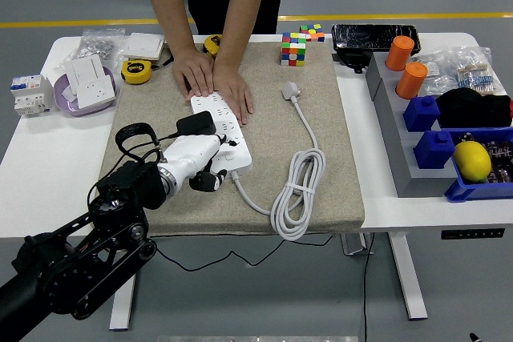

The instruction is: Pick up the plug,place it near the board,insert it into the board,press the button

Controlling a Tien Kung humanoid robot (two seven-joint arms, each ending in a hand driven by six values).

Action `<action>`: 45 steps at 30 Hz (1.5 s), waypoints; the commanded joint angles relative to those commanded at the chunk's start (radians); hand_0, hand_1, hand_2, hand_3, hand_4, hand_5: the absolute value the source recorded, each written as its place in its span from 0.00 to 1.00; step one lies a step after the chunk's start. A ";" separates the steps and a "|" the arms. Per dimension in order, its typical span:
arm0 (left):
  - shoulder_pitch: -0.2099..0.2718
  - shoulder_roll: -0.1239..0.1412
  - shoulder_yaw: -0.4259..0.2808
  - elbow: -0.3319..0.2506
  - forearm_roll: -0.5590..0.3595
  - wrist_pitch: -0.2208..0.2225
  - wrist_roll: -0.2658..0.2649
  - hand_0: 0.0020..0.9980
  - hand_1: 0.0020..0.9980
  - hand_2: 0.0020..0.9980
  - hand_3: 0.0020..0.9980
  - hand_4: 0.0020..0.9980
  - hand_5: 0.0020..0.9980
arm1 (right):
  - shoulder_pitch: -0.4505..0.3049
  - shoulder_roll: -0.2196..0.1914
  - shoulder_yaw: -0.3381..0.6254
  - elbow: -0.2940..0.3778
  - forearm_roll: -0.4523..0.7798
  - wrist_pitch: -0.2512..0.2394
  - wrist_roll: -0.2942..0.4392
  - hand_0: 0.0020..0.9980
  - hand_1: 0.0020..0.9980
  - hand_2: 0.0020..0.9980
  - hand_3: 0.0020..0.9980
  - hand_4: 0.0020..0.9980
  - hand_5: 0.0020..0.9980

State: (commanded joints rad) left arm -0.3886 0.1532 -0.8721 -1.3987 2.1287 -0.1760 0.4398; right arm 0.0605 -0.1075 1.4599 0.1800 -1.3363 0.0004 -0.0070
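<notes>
A white power strip (229, 129) lies on the beige mat (152, 110), with a person's two hands (213, 78) pressing flat on its far end. A black plug (196, 124) with a thin black lead stands on the strip's left side; whether it is fully seated cannot be told. My left hand (206, 177), white with black fingertips, rests at the strip's near end just below that plug, its fingers curled under and holding nothing. The strip's own white plug (290, 90) and coiled white cable (297, 191) lie to the right.
A Rubik's cube (293, 48) sits at the mat's far edge. A yellow tape measure (136, 71) and a purple bowl of sockets (86, 90) are at the left. A grey rack with orange cups (405, 70) and blue bins holding a lemon (473, 159) fill the right.
</notes>
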 joint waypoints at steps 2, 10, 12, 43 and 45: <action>0.000 -0.001 0.001 0.012 0.004 -0.001 0.000 0.16 0.04 0.15 0.88 0.50 0.05 | 0.000 0.000 0.001 0.000 -0.001 0.000 0.000 0.93 0.80 0.78 0.80 1.00 1.00; 0.002 -0.001 0.012 0.023 -0.016 -0.018 -0.001 0.16 0.04 0.15 0.88 0.49 0.04 | -0.001 0.000 -0.002 0.000 -0.001 0.000 0.000 0.92 0.80 0.78 0.80 1.00 1.00; 0.002 -0.001 0.013 0.022 -0.019 -0.016 -0.005 0.16 0.04 0.15 0.84 0.48 0.00 | -0.002 0.000 -0.002 0.000 -0.001 0.000 0.000 0.93 0.80 0.78 0.80 1.00 1.00; -0.007 0.004 0.014 0.044 0.005 -0.072 0.025 0.16 0.03 0.15 0.74 0.46 0.00 | 0.001 0.000 0.001 0.000 0.000 -0.001 0.000 0.93 0.80 0.78 0.80 1.00 1.00; -0.006 0.004 0.010 0.038 0.011 -0.061 0.019 0.16 0.03 0.15 0.74 0.46 0.00 | 0.001 0.000 0.001 0.000 0.001 -0.001 0.001 0.93 0.80 0.78 0.80 1.00 1.00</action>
State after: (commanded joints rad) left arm -0.3948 0.1570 -0.8623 -1.3611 2.1399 -0.2367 0.4589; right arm 0.0619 -0.1076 1.4605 0.1800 -1.3356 -0.0008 -0.0065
